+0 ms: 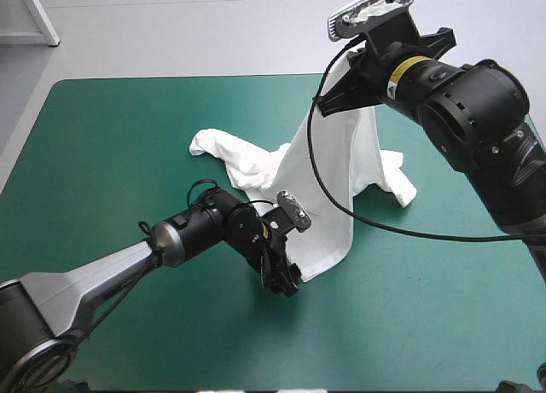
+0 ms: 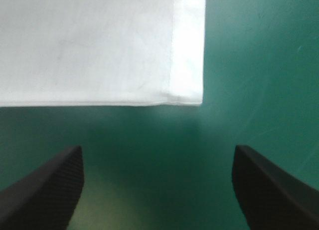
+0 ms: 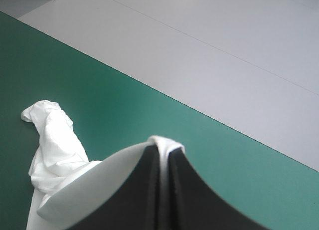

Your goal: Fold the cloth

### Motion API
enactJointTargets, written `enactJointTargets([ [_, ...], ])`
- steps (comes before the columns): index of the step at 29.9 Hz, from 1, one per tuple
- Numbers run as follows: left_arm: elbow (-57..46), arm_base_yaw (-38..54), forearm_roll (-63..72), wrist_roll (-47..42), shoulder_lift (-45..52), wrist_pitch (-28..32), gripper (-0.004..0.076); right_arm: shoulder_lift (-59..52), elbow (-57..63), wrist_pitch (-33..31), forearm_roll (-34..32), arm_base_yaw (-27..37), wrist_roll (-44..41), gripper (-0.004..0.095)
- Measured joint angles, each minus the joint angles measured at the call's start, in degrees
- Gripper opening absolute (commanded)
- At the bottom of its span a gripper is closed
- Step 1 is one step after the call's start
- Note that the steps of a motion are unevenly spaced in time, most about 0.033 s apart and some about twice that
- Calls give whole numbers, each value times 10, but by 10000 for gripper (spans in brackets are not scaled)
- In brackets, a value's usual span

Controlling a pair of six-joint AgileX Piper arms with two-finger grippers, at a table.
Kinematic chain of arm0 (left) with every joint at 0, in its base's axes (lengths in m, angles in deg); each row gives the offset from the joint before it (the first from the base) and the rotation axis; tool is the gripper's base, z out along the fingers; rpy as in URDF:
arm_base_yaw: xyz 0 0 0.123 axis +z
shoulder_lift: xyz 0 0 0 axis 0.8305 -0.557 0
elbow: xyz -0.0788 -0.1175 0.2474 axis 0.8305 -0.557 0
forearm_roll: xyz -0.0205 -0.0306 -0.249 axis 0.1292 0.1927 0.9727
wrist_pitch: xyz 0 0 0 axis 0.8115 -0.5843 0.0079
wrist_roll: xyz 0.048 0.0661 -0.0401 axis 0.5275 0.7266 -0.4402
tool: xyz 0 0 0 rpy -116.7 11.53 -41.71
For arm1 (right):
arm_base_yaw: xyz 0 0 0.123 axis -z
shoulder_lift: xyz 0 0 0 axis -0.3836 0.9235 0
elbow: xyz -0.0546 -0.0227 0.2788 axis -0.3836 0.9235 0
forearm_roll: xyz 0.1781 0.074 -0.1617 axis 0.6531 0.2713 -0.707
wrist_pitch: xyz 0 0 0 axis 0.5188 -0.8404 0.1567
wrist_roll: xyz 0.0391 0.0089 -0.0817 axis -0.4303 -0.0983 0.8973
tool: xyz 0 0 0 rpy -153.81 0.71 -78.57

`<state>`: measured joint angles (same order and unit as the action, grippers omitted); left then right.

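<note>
The white T-shirt (image 1: 328,180) hangs in a long drape from my right gripper (image 1: 328,103), which is raised over the table's far right and shut on a pinch of fabric (image 3: 167,142). Its lower end rests on the teal-green cover, and a sleeve trails toward the far left (image 1: 209,143). My left gripper (image 1: 286,282) sits low at the drape's near bottom corner, open. In the left wrist view the T-shirt's hemmed corner (image 2: 192,93) lies just ahead of the open gripper (image 2: 157,155), with bare cover between the fingers. In the right wrist view the trailing sleeve (image 3: 55,140) lies below.
Bare teal-green cover (image 1: 102,154) stretches to the left of the shirt and along the near edge at the right (image 1: 426,325). The table's far edge (image 1: 171,79) runs just behind the shirt, with grey floor beyond.
</note>
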<state>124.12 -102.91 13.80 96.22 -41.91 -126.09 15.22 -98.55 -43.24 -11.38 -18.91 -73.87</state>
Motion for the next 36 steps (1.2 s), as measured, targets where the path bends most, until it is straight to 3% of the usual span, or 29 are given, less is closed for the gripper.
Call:
enactJointTargets([
  [18, 3, -15, 19, 25, -76, 107, 576, -2, 0, -1, -14, 0, -10, -17],
  [21, 7, -15, 22, 26, -83, 112, 484, -2, 0, -1, -14, 0, -10, -18],
  [27, 11, -14, 14, 25, -93, 135, 60, -2, 0, -1, -15, 0, -10, -18],
  [28, 11, -14, 13, 24, -94, 138, 22, -2, 0, -1, -16, 0, -10, -18],
  [36, 13, -13, 11, 2, -94, 156, 21, -2, 0, 0, -42, 0, -10, -17],
])
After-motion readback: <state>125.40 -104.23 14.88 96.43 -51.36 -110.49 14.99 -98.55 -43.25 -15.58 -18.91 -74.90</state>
